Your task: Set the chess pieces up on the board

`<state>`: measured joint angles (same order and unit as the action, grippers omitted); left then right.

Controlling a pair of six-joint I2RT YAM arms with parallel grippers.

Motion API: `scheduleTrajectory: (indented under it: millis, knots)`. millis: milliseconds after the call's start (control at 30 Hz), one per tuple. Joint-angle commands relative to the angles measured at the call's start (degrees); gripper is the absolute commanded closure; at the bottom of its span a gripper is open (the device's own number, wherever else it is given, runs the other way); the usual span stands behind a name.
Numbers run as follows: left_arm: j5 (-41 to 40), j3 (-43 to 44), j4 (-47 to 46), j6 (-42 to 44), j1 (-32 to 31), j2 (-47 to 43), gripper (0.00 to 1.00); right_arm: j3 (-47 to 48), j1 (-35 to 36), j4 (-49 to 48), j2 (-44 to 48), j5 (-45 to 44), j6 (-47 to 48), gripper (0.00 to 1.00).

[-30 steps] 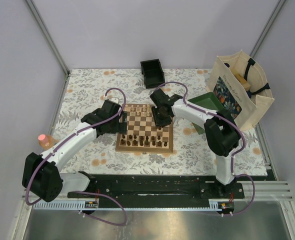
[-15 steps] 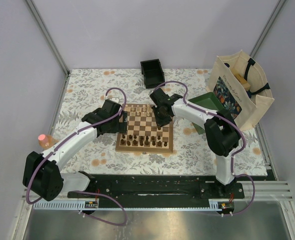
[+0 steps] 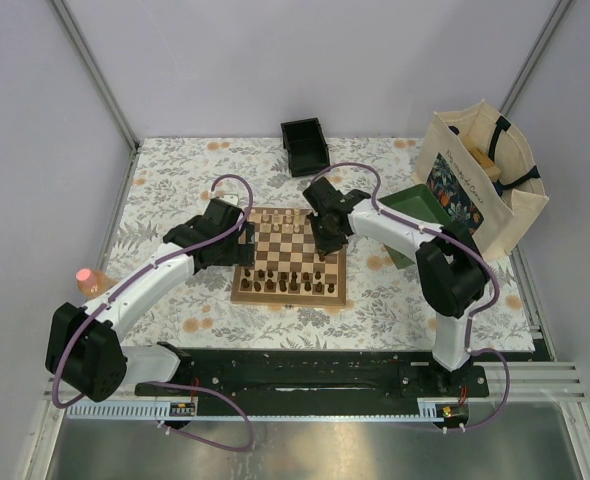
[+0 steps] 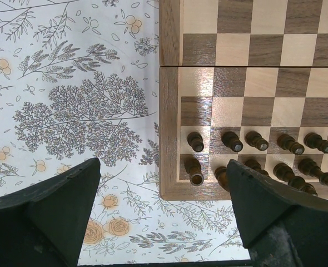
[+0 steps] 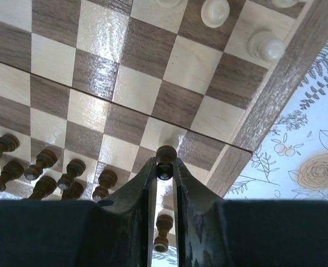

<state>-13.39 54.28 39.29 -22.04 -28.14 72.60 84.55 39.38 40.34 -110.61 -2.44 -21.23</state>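
Note:
The board (image 3: 287,250) lies mid-table. Dark chess pieces (image 3: 290,282) fill its two near rows, and a few pale ones (image 3: 287,217) stand at its far edge. My right gripper (image 3: 325,240) hovers over the board's right side. In the right wrist view it (image 5: 164,167) is shut on a dark pawn (image 5: 165,154), pinched by the head. Another dark piece (image 5: 163,228) stands below, between the fingers. Pale pieces (image 5: 266,47) stand near the border. My left gripper (image 4: 164,167) is open beside the board's left near corner (image 4: 169,183), holding nothing, close to the dark pawns (image 4: 195,141).
A small black box (image 3: 305,146) sits at the back. A green tray (image 3: 420,205) and a tote bag (image 3: 480,180) stand at the right. A pink object (image 3: 88,278) lies by the left wall. The cloth is floral.
The right gripper's fingers have closed on the dark pawn, and that arm has shifted slightly toward the far right. The left arm has not moved.

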Motion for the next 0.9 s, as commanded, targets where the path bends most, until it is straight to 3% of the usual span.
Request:
scheduleTrajectory:
  millis: [0,333,867]
  knots:
    - [-0.4,2.6,-1.9,0.4,0.0,0.3,0.01,-2.1,-0.3,0.1,6.5,-1.3,0.0,0.80]
    - [0.0,2.3,-2.5,0.2,0.0,0.2,0.01,-8.4,0.6,-0.3,11.0,0.2,-2.3,0.80]
    - [0.3,2.8,-2.5,0.3,0.0,0.7,0.01,-10.1,3.7,1.1,10.7,0.8,-2.5,0.81]
